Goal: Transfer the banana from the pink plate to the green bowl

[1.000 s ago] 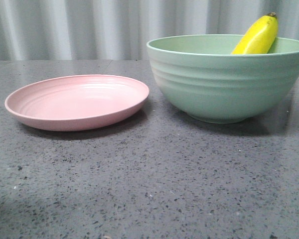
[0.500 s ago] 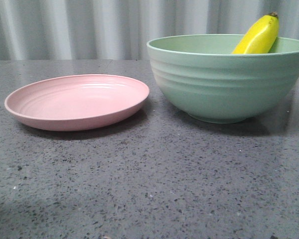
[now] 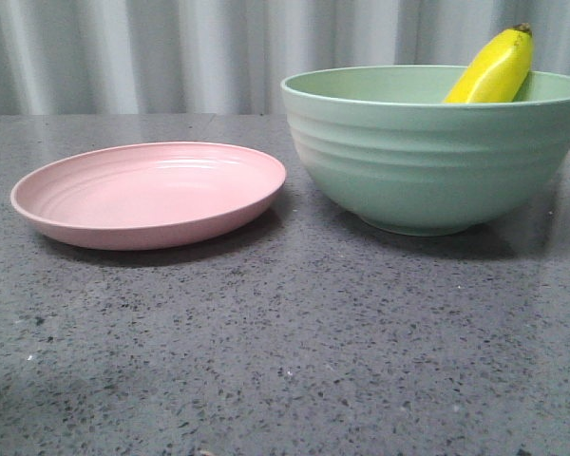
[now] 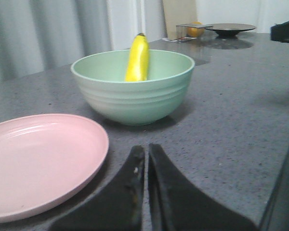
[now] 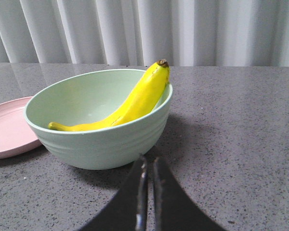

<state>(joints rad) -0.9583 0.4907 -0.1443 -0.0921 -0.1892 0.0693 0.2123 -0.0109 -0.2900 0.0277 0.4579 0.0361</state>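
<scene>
All I can see of my left tool [image 4: 145, 159] is two black, matte, tapering fingers [image 4: 130, 192] with curved outer edges. My right tool [image 5: 148, 168] looks the same: dark, smooth, pointed.

Your left gripper [image 4: 145, 156] has its two fingers pressed together, holding nothing. Your right gripper [image 5: 148, 166] is the same: fingers closed together, nothing between them.

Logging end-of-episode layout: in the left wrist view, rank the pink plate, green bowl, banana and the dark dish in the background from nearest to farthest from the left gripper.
From the left gripper:
1. pink plate, just beside the fingers, bare.
2. green bowl, ahead on the table.
3. banana, inside the bowl, leaning on its far wall.
4. dark dish, far back on the table.
</scene>
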